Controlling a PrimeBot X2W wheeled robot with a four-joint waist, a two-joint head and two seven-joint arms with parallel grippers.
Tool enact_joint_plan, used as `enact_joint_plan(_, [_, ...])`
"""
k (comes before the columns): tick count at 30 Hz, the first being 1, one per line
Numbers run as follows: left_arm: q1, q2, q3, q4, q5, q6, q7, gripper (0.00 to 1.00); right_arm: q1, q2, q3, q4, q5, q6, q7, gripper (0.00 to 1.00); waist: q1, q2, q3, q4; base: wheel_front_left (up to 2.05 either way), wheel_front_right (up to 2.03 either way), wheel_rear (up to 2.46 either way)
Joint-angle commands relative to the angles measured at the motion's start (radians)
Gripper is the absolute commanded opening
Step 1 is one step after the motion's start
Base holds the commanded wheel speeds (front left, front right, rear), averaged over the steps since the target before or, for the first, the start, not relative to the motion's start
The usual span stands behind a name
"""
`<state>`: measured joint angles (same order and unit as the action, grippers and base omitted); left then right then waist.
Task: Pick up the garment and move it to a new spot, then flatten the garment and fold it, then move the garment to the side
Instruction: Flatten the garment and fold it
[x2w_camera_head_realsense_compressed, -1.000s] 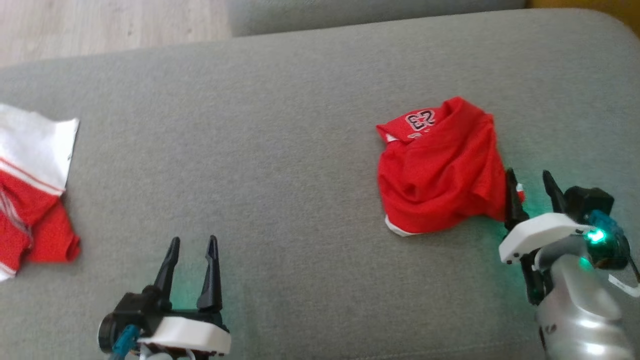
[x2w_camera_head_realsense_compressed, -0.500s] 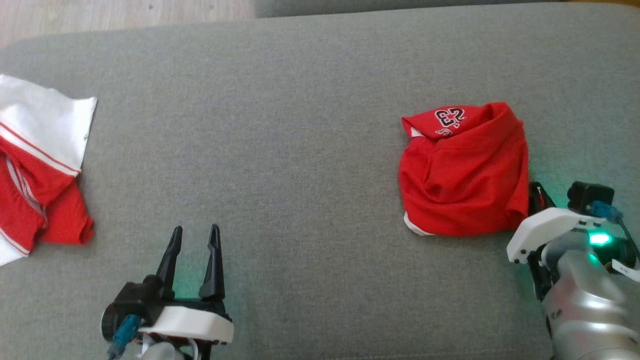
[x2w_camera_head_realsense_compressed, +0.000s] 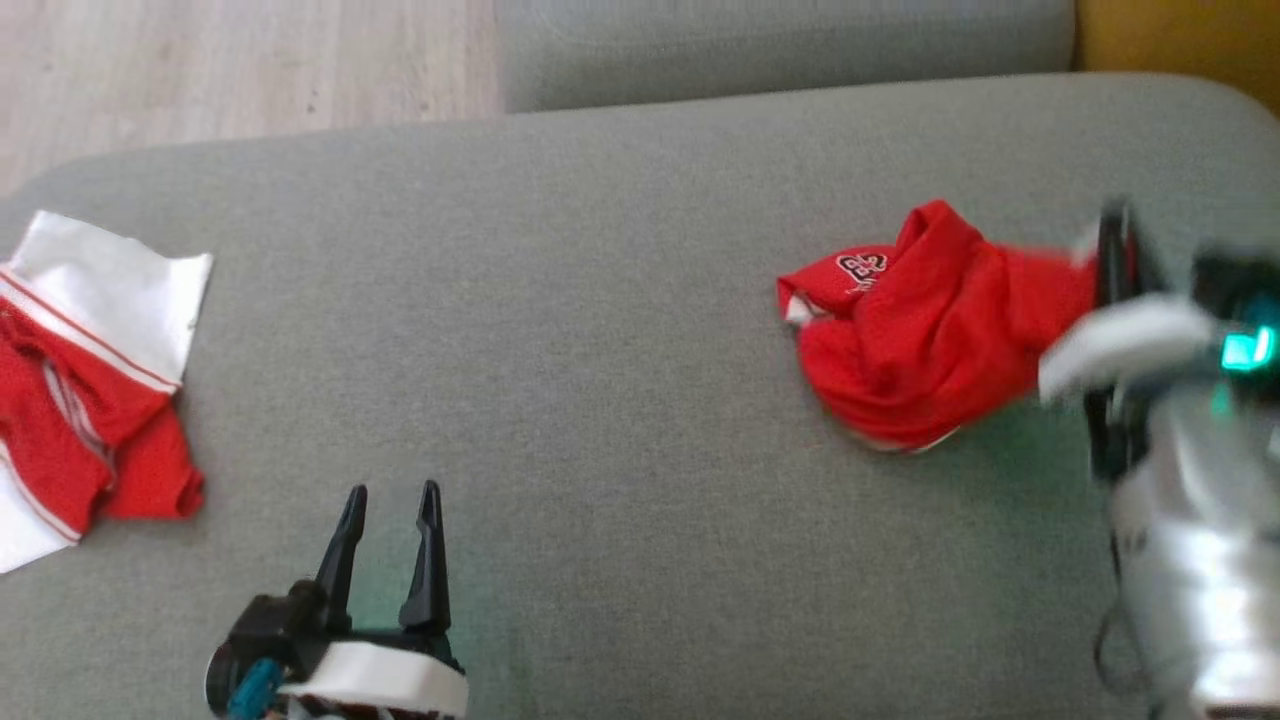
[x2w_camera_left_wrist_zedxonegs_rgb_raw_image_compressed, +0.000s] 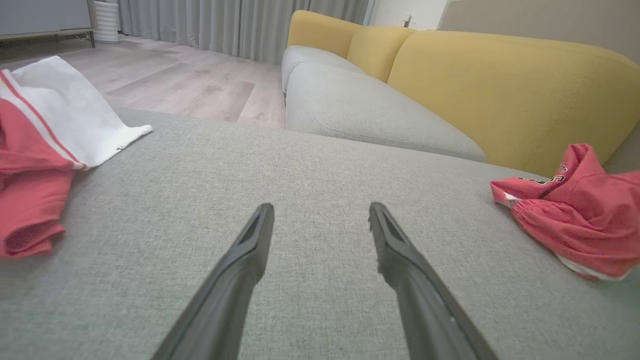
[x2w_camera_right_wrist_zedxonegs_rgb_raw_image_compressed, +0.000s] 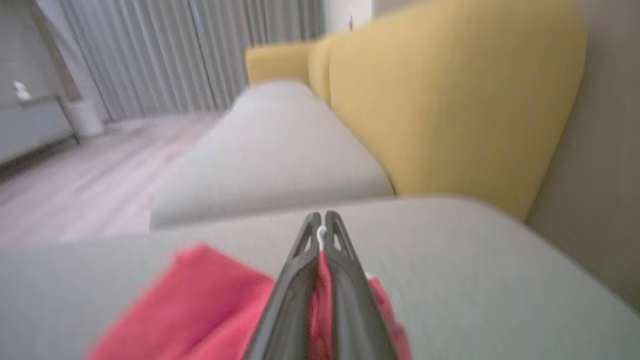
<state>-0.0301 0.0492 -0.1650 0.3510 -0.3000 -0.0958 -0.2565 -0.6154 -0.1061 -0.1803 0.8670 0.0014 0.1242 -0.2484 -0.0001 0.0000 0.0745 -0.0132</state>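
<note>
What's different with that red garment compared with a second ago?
The right tool, open beside the red garment a second ago, has shut on its edge and is drawing that edge up, so the cloth stretches toward it. The left tool stays open above the grey cushion, and the red and white garment on the left lies as before.
</note>
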Motion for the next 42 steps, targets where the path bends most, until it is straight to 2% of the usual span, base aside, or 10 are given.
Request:
enact_joint_plan(1, [-0.022,0.001,0.026,-0.029,-0.008,0.001,-0.005,1.00,-0.075,0.001,0.035,-0.045,0.007,0.007,-0.013,0.00,0.0001,0.0000,-0.012,0.011,0.00,0.00,0.00])
enact_joint_plan(8, [0.002,0.001,0.013,-0.008,-0.020,-0.001,-0.005,1.00,-0.288,0.004,0.353,-0.324,0.159,0.007,-0.013,0.00,0.0001,0.0000,-0.062,0.102,0.00,0.00,0.00])
enact_joint_plan(14, [0.016,0.001,-0.011,0.006,-0.022,-0.004,-0.005,1.00,-0.437,0.022,0.520,-0.380,0.239,0.007,-0.013,0.00,0.0001,0.0000,-0.086,0.199,0.00,0.00,0.00])
enact_joint_plan(21, [0.025,0.001,-0.004,0.007,-0.026,-0.003,-0.005,1.00,-0.421,0.003,0.561,-0.345,0.265,0.007,-0.013,0.00,0.0001,0.0000,-0.090,0.247,0.00,0.00,0.00])
enact_joint_plan(31, [-0.001,0.001,0.020,-0.006,-0.030,-0.001,-0.005,1.00,-0.110,-0.149,0.507,-0.254,0.316,0.007,-0.013,0.00,0.0001,0.0000,-0.022,0.182,0.00,0.00,0.00])
enact_joint_plan(32, [-0.007,0.001,0.019,-0.005,-0.030,-0.002,-0.005,1.00,-0.069,-0.164,0.495,-0.218,0.320,0.007,-0.013,0.05,0.0001,0.0000,-0.016,0.175,0.00,0.00,0.00])
enact_joint_plan(33, [-0.012,0.001,0.019,-0.004,-0.031,-0.001,-0.005,1.00,-0.032,-0.172,0.485,-0.170,0.328,0.007,-0.013,0.95,0.0001,0.0000,-0.012,0.166,0.00,0.00,0.00])
enact_joint_plan(34, [-0.017,0.001,0.019,-0.004,-0.032,-0.001,-0.005,1.00,-0.009,-0.177,0.468,-0.143,0.336,0.007,-0.013,1.00,0.0001,0.0000,-0.005,0.158,0.00,0.00,0.00])
enact_joint_plan(37, [-0.030,0.001,0.021,-0.004,-0.032,-0.001,-0.005,1.00,0.043,-0.183,0.400,-0.109,0.337,0.007,-0.013,1.00,0.0001,0.0000,0.009,0.133,0.00,0.00,0.00])
enact_joint_plan(42, [-0.041,0.001,0.030,-0.002,-0.030,0.000,-0.005,1.00,0.131,-0.143,0.305,-0.181,0.289,0.007,-0.013,1.00,0.0001,0.0000,0.010,0.090,0.00,0.00,0.00])
